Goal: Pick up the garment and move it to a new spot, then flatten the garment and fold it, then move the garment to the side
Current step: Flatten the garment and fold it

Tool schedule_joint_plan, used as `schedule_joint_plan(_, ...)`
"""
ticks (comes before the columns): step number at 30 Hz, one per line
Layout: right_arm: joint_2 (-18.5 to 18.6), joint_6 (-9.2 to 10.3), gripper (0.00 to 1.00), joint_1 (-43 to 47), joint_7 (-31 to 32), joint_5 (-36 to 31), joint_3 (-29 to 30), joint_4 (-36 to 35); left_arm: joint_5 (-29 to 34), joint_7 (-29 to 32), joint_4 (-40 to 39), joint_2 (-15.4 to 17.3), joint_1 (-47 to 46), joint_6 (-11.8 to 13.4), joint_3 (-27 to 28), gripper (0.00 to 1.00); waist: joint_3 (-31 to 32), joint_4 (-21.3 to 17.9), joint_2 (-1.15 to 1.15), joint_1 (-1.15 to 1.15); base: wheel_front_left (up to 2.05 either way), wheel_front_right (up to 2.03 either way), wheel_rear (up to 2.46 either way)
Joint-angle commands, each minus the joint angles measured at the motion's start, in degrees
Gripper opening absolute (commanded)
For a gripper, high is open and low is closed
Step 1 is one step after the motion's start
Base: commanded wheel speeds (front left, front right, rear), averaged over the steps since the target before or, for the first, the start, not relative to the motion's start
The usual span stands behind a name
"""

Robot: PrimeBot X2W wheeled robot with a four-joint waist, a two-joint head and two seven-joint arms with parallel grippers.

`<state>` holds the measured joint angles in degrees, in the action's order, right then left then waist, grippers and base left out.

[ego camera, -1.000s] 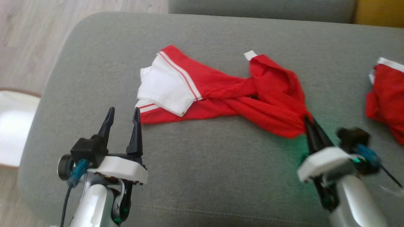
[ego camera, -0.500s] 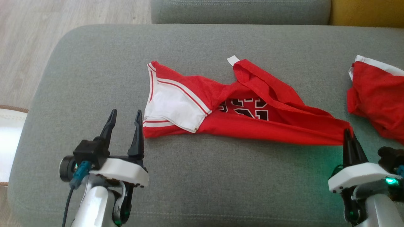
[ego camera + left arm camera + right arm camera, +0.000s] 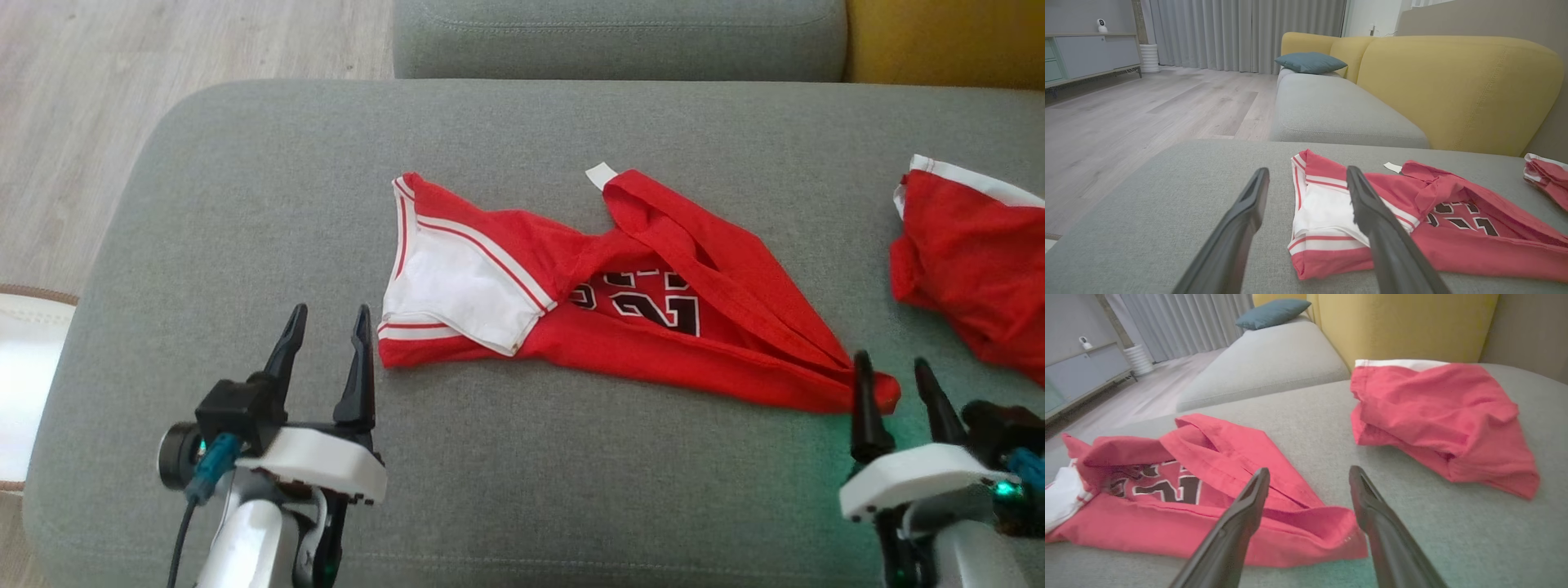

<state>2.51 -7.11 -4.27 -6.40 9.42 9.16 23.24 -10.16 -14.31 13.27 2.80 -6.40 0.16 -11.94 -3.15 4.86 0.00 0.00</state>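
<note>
The garment [image 3: 620, 310] is a red jersey with white panels and black numbers, lying crumpled and stretched sideways across the grey cushion [image 3: 522, 482]. It also appears in the left wrist view [image 3: 1412, 228] and the right wrist view [image 3: 1208, 498]. My right gripper [image 3: 894, 371] stands open at the jersey's right-hand corner, and that corner lies loose between its fingers [image 3: 1308, 473]. My left gripper [image 3: 328, 314] is open with nothing in it, just left of the jersey's white end [image 3: 1306, 173].
A second red garment [image 3: 971, 261] lies bunched at the cushion's right side, close to my right gripper [image 3: 1437, 416]. Another grey seat [image 3: 620, 33] and a yellow backrest [image 3: 947, 41] lie beyond. Wooden floor [image 3: 122, 82] runs along the left edge.
My right gripper dragged the jersey's corner to the right, stretching it out, then opened and let the corner go. The camera has shifted. My left gripper has stayed put.
</note>
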Motion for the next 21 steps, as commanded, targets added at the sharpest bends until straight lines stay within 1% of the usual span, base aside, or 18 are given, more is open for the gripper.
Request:
schedule_joint_plan(1, 0.37, -0.37, 1.00, -1.86, -1.29, -0.11, -2.41, -2.62, 0.53, -0.69, -1.89, 0.14, -1.44, -0.09, 2.08, 1.00, 0.01, -0.03, 0.00, 0.00, 0.00, 0.00, 0.00)
schedule_joint_plan(6, 0.37, -0.37, 1.00, -1.74, -3.66, 0.93, -7.15, -6.29, 0.59, -0.69, -2.22, 0.12, -1.63, -0.09, 2.00, 1.00, -0.05, 0.09, 0.00, 0.00, 0.00, 0.00, 0.00)
schedule_joint_plan(7, 0.37, -0.37, 1.00, -1.67, -4.27, 1.48, -9.25, -7.83, 0.58, -0.69, -2.38, 0.12, -1.71, -0.08, 1.91, 1.00, -0.16, 0.28, 0.00, 0.00, 0.00, 0.00, 0.00)
schedule_joint_plan(12, 0.37, -0.37, 1.00, -2.01, -4.74, 1.71, -14.90, -11.02, 0.55, -0.69, -2.80, 0.10, -1.96, 0.01, 1.69, 1.00, -0.55, 1.39, 0.00, 0.00, 0.00, 0.00, 0.00)
schedule_joint_plan(14, 0.37, -0.37, 1.00, -2.46, -4.50, 1.40, -16.88, -11.72, 0.47, -0.69, -3.01, 0.10, -2.19, 0.06, 1.62, 1.00, -0.81, 2.10, 0.00, 0.00, 0.00, 0.00, 0.00)
schedule_joint_plan(15, 0.37, -0.37, 1.00, -2.46, -4.50, 1.40, -16.88, -11.72, 0.47, -0.69, -3.01, 0.10, -2.19, 0.06, 1.62, 1.00, -0.81, 2.10, 0.00, 0.00, 0.00, 0.00, 0.00)
schedule_joint_plan(21, 0.37, -0.37, 1.00, -4.71, -2.78, -0.47, -23.25, -11.49, -0.08, -0.69, -3.25, 0.09, -2.60, 0.23, 1.13, 1.00, -1.76, 4.82, 0.00, 0.00, 0.00, 0.00, 0.00)
